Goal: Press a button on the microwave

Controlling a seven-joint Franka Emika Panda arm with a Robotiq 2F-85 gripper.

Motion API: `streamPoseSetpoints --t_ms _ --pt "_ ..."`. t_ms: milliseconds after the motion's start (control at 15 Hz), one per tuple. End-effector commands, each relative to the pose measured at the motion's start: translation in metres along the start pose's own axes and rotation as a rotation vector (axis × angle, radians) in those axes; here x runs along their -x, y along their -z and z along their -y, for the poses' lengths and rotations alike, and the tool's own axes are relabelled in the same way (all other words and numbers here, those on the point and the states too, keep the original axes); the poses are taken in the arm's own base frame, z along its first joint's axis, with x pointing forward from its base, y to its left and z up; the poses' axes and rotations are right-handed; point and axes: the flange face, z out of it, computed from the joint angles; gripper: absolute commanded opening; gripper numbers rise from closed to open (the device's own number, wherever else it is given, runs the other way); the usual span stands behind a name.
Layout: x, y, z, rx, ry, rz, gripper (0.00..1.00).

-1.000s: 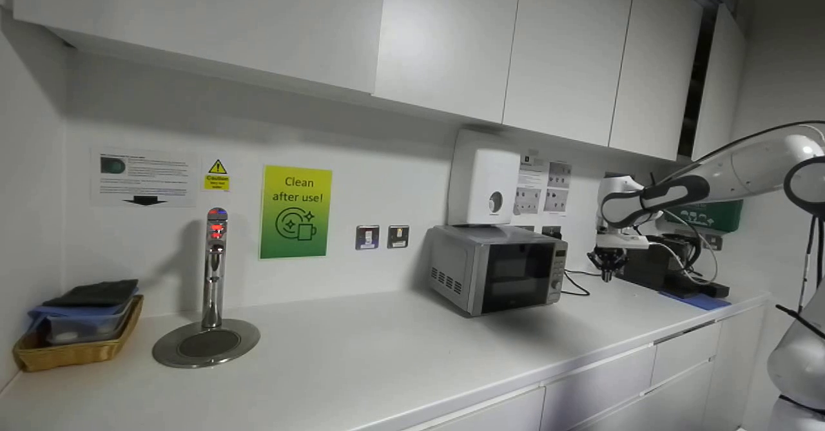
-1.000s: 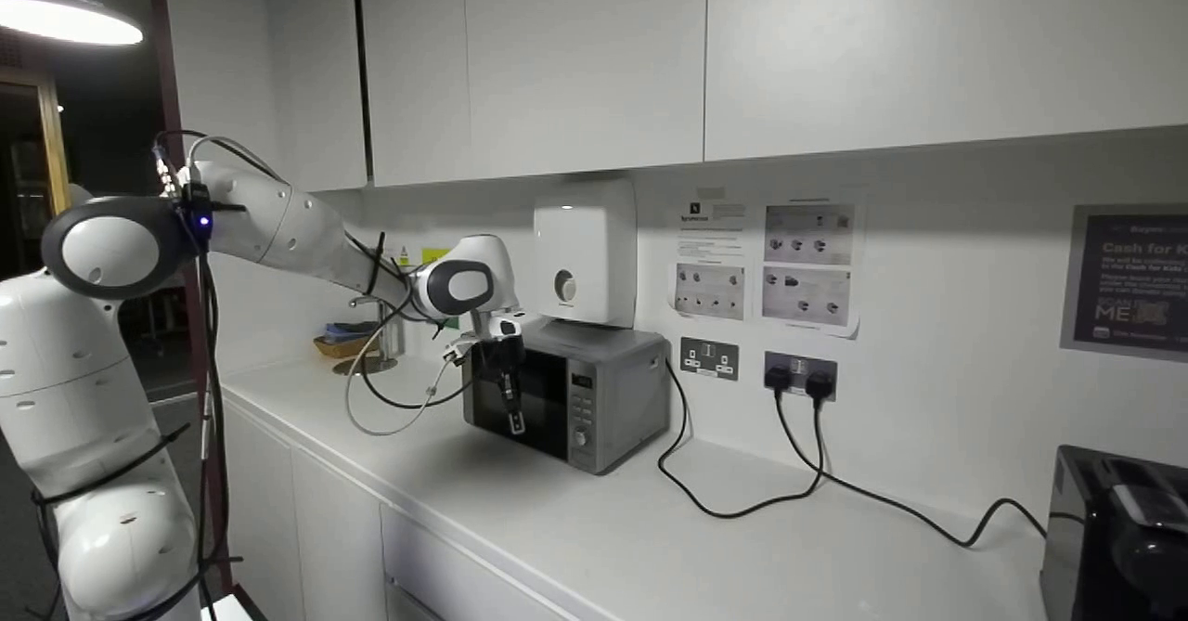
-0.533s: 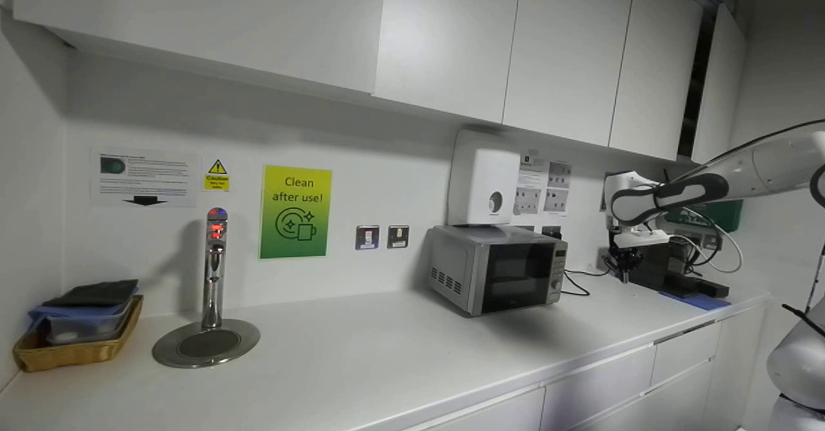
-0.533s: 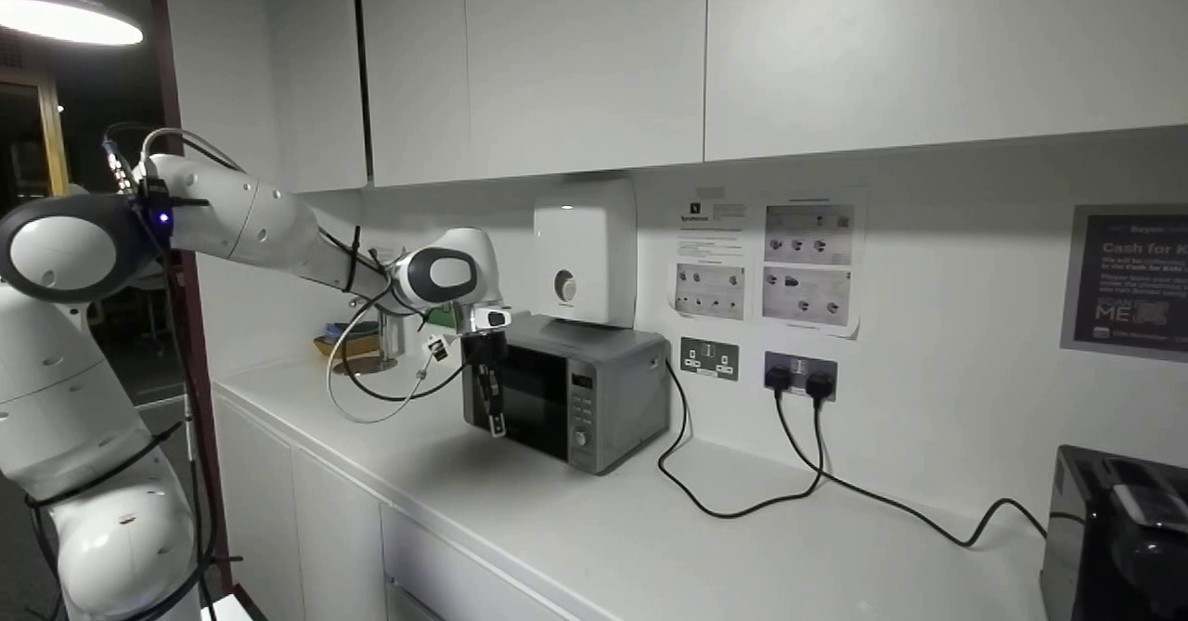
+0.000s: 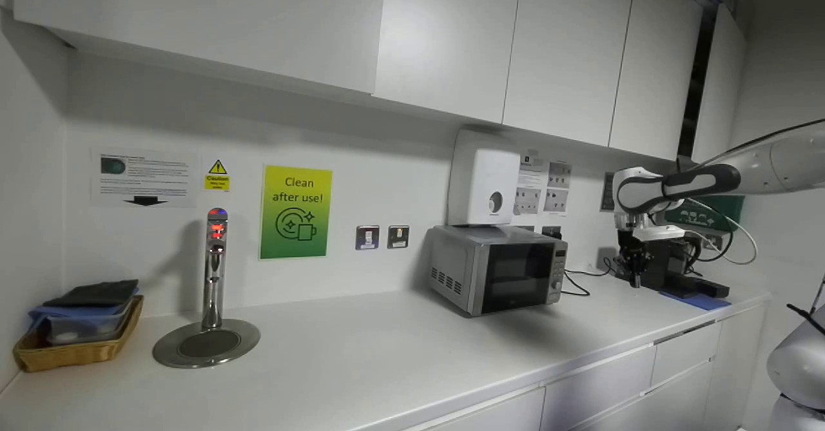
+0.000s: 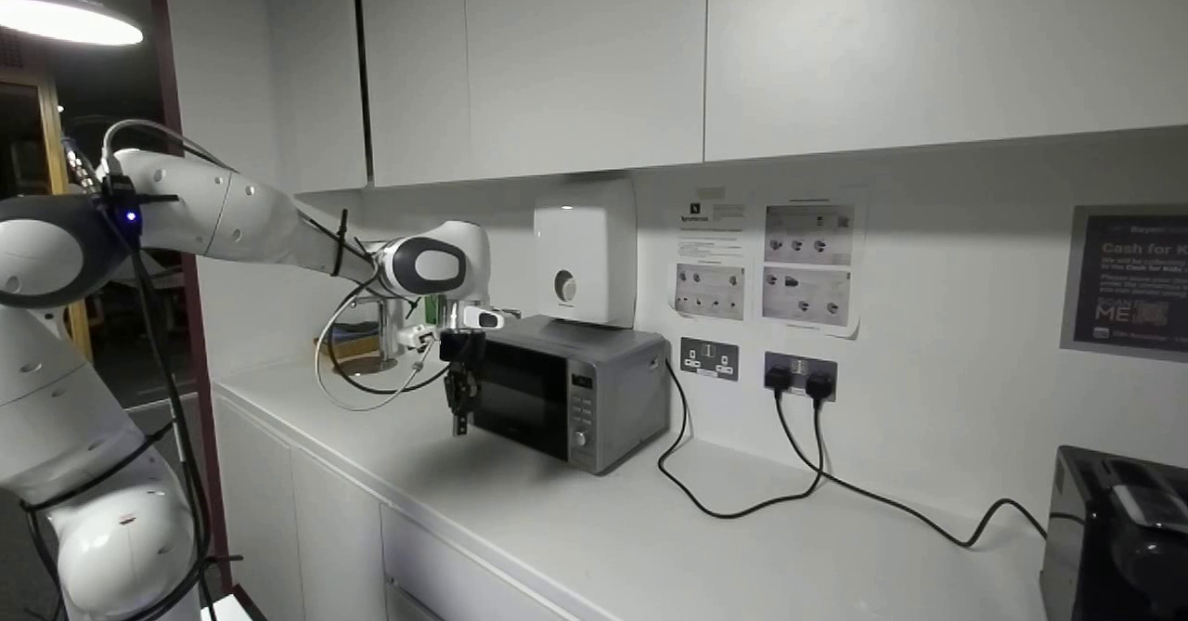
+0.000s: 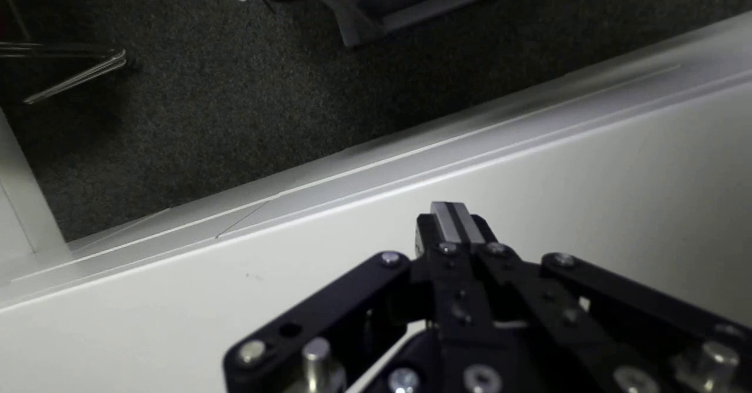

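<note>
Since pressing calls for one slim tip, the hand (image 7: 457, 222) had its fingers (image 7: 445, 222) together, nothing between them, presumably for that reason; it hung above the worktop (image 6: 789, 565), in front of the microwave (image 6: 561, 394) and apart from it. The microwave stood on that worktop, its control strip (image 6: 582, 417) facing outward, so the buttons (image 6: 582, 408) looked reachable, though nothing touched them. Past the microwave's side, a double socket (image 6: 800, 367) likely explained where the microwave stood, for a black cable (image 6: 729, 516) ran from the microwave towards it.
</note>
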Motion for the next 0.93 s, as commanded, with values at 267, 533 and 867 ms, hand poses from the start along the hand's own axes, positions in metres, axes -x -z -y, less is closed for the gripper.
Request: streamPoseSetpoints --t_ms 267,533,867 --pt "0.024 0.022 -0.022 -0.276 0.205 0.017 0.00" --pt "0.021 0.019 -0.025 -0.331 0.275 -0.009 0.00" --pt "0.019 0.017 -0.023 -0.352 0.294 -0.031 0.41"
